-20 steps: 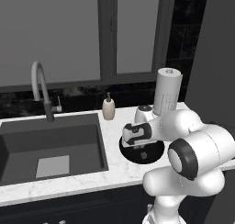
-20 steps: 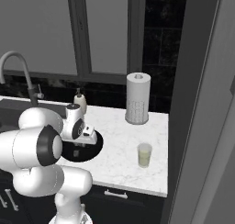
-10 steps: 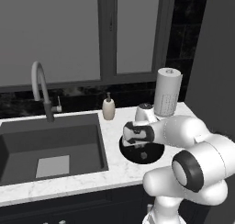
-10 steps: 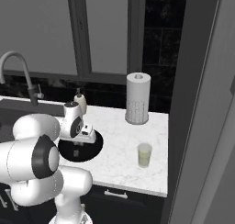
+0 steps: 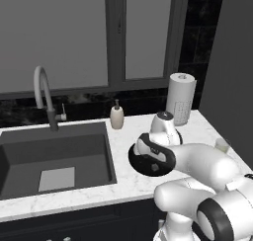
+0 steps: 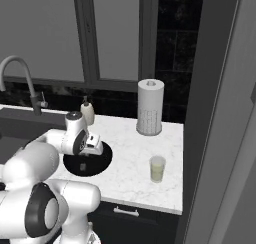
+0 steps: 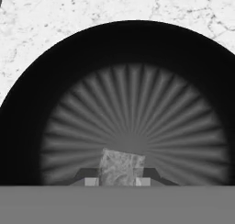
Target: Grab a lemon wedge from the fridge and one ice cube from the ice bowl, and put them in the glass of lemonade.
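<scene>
with the ice cube loose below its tips, the gripper hovers over the bowl, still open. the cube looks slick; a hasty lift could drop it before the glass, off right on the counter.

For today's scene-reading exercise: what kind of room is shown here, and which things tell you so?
Most likely a kitchen. A dark sink with a curved faucet is set in a marble counter, and a paper-towel roll and soap dispenser stand by the window.
</scene>
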Robot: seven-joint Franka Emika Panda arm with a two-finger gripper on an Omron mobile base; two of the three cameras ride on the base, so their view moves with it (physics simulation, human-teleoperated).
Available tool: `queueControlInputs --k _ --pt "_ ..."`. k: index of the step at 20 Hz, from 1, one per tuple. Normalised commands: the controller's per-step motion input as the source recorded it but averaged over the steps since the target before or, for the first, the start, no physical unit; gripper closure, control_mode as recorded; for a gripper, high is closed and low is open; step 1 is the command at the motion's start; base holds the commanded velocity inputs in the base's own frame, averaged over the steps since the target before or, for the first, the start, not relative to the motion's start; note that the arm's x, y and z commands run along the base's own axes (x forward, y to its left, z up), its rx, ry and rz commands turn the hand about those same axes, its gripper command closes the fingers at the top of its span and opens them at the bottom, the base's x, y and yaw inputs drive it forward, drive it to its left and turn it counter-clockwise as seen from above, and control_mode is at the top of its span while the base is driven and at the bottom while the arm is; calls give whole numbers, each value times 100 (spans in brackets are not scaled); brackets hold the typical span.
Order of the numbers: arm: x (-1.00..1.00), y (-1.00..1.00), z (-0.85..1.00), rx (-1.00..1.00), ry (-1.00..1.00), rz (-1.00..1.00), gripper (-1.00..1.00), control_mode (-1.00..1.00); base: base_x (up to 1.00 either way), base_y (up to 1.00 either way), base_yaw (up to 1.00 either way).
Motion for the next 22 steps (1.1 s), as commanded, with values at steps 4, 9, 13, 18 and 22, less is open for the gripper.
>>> queueControlInputs --k 4,9,13,18,22 --pt "-10 -4 19 3 -1 0 100 -100 0 0 0" --pt "-10 -6 11 3 -2 0 100 -100 0 0 0" --pt "-1 -18 9 2 0 0 100 -100 0 0 0" --pt "-7 -13 16 0 -5 0 100 -100 0 0 0" --pt "-32 -17 75 -16 -1 0 100 -100 0 0 0"
